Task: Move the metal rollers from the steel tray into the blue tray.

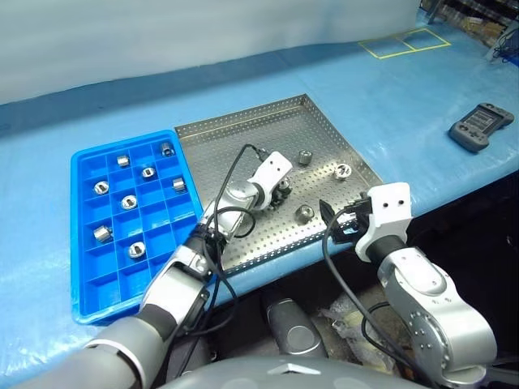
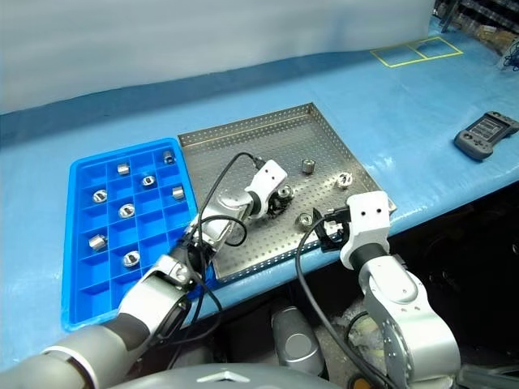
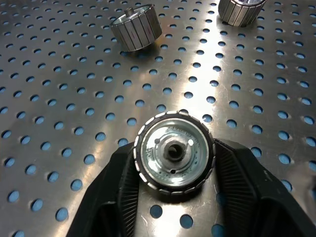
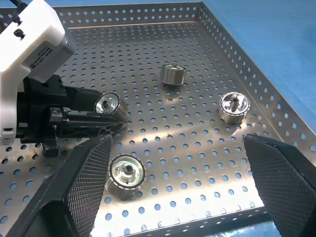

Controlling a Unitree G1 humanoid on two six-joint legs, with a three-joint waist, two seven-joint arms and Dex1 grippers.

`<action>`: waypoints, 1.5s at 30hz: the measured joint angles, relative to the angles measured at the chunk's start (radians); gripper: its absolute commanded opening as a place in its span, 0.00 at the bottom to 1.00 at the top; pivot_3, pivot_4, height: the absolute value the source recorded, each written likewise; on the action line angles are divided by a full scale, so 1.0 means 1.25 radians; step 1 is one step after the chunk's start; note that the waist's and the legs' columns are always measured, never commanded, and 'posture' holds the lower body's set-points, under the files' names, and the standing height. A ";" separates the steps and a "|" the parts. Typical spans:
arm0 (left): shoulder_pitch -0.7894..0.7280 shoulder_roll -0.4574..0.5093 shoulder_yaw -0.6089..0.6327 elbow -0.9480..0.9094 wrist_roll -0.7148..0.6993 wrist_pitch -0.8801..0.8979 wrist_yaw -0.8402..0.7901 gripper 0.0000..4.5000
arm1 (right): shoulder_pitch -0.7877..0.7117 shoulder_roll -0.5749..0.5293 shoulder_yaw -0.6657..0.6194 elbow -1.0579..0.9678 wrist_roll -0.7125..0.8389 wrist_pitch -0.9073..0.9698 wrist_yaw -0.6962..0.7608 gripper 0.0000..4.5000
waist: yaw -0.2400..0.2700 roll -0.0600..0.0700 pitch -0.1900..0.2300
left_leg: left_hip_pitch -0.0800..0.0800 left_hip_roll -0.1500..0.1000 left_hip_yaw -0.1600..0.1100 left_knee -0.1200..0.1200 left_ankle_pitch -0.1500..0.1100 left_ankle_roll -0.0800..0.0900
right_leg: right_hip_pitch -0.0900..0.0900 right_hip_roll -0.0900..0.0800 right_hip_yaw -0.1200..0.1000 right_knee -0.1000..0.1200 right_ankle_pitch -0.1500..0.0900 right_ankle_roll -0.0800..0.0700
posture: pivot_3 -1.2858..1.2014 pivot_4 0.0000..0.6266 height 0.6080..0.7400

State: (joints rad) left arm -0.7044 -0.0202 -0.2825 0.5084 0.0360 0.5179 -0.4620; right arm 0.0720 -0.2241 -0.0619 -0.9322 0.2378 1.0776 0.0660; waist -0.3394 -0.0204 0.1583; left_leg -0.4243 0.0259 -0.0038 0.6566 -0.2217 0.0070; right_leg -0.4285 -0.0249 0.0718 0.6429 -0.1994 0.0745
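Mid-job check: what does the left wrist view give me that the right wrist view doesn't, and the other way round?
Left wrist view alone: the face of the gripped roller close up, hollow centre visible, the left gripper jaws pressed to both its sides.

Right wrist view alone: the right gripper with jaws wide apart and holding nothing, the steel tray rim and corner, and a loose roller near its own jaws.

Both: the perforated tray floor, the gripped roller, and two loose rollers beyond it.
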 measured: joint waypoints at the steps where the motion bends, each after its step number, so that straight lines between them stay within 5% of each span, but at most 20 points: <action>1: 0.023 0.008 0.007 -0.042 -0.011 0.011 -0.004 0.37 | -0.005 0.000 0.007 0.006 0.000 0.000 0.000 1.00 | 0.000 0.000 0.000 | 0.000 0.000 0.000 0.000 0.000 0.000 | 0.000 0.000 0.000 0.000 0.000 0.000 | 0.40 0.24 1.00; 11: 0.176 0.162 0.144 -0.539 -0.110 0.108 -0.024 0.37 | -0.120 -0.006 0.083 0.109 0.008 -0.018 0.043 1.00 | 0.058 0.001 0.001 | 0.003 0.001 0.000 -0.002 0.000 0.000 | 0.000 0.001 0.001 0.001 0.000 0.000 | 0.49 0.24 1.00; 20: 0.443 0.415 0.302 -0.921 -0.182 0.254 -0.074 0.37 | -0.291 -0.049 0.236 0.269 0.018 -0.099 0.182 1.00 | 0.188 -0.001 0.002 | 0.004 0.001 0.000 -0.007 0.000 -0.001 | 0.000 0.000 -0.001 0.000 -0.002 -0.004 | 0.57 0.24 1.00; 30: 0.690 0.400 0.405 -1.173 -0.202 0.449 0.027 0.37 | -0.402 -0.058 0.393 0.411 0.010 -0.240 0.351 1.00 | 0.305 -0.004 0.003 | 0.005 0.001 -0.001 -0.004 0.000 -0.002 | 0.003 -0.001 -0.006 0.000 -0.006 -0.009 | 0.64 0.24 1.00; 43: 0.774 0.323 0.409 -1.219 -0.245 0.567 0.150 0.37 | -0.419 -0.040 0.409 0.448 0.001 -0.277 0.399 1.00 | 0.336 -0.005 0.003 | 0.007 0.002 0.000 -0.004 0.000 -0.003 | 0.004 -0.001 -0.007 0.000 -0.007 -0.010 | 0.63 0.24 1.00; 45: 0.768 0.319 0.409 -1.219 -0.252 0.588 0.155 0.53 | -0.416 -0.042 0.403 0.446 0.001 -0.277 0.396 1.00 | 0.335 -0.005 0.003 | 0.007 0.002 0.000 -0.004 0.000 -0.003 | 0.004 -0.001 -0.007 0.000 -0.007 -0.010 | 0.62 0.24 1.00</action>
State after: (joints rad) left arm 0.2556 0.3786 0.2286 -1.0155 -0.2790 1.2530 -0.2677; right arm -0.4480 -0.2764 0.4420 -0.3748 0.2390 0.7314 0.5604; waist 0.0794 -0.0263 0.1616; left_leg -0.4158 0.0285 -0.0037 0.6517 -0.2221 0.0030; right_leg -0.4239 -0.0261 0.0629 0.6431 -0.2078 0.0617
